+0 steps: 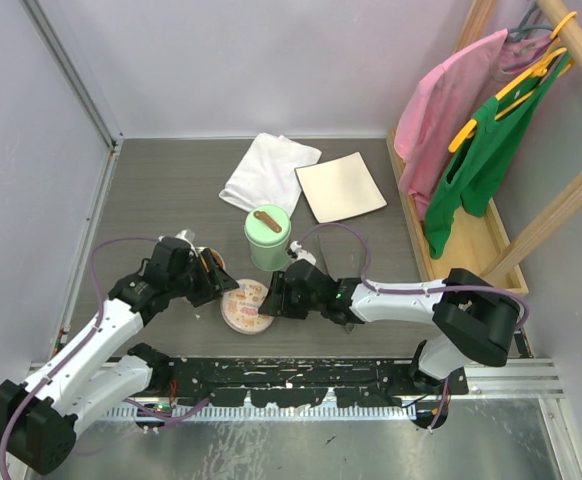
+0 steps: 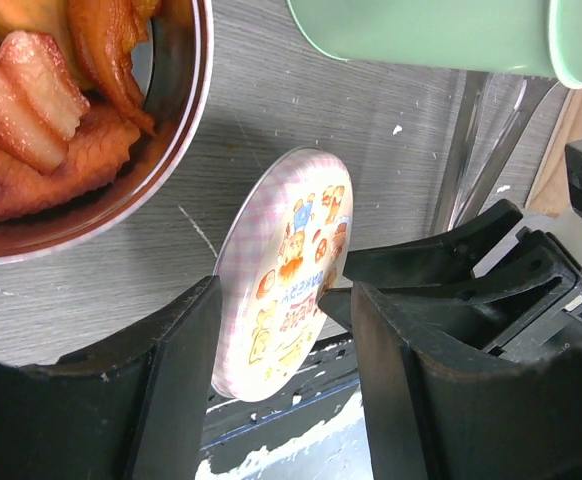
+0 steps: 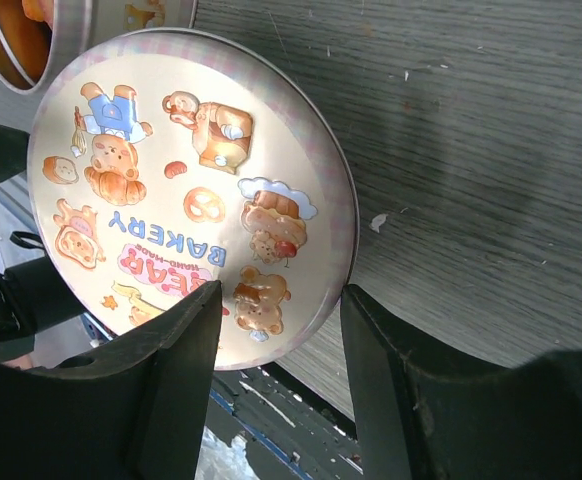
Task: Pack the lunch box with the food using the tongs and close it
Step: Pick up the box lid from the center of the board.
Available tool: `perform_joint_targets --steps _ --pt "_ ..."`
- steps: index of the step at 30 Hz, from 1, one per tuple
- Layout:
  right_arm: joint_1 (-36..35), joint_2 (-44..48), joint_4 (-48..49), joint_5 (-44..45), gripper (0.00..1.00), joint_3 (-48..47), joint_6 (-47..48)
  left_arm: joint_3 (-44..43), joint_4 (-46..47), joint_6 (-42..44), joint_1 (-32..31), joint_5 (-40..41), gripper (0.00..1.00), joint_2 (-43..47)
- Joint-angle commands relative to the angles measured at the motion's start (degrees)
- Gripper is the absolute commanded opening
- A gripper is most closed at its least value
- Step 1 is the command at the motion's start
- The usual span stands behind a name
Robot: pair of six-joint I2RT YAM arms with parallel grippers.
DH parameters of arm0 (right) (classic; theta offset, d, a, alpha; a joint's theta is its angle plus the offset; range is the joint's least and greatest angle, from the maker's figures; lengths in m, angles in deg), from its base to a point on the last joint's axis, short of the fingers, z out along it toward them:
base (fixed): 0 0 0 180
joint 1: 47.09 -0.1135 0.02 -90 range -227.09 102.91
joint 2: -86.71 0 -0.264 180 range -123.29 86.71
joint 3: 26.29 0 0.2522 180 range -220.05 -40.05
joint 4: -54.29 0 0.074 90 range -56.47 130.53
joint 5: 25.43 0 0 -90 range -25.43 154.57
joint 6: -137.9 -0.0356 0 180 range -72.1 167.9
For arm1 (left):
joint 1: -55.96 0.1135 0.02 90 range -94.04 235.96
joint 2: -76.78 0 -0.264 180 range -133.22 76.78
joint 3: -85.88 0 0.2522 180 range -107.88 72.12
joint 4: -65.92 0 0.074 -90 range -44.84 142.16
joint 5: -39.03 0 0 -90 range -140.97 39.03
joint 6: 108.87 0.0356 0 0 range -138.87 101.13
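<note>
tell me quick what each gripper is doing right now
left gripper: jaws apart, lid seen between them, grip cannot be told
right gripper: jaws apart at the lid, grip cannot be told

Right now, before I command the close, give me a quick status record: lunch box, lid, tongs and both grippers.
lunch box: open, food inside
lid: off the box, beside it, printed face showing
left gripper: fingers either side of the lid, grip unclear
right gripper: fingers at the lid's rim, grip unclear
tongs: lying by the mint-green container, unheld
</note>
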Motion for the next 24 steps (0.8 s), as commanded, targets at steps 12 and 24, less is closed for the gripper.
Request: perform_joint_targets --steps 12,24 --pt "1.33 -0.80 8.34 -0.46 0.55 -10.20 0.04 -7.89 -0.19 3.57 -0.95 1.29 0.56 -3.83" --pt "2.79 -7.74 8.98 -2.02 0.56 -18.44 0.42 -10.76 -3.29 7.17 0.99 10.44 0.55 -4.13"
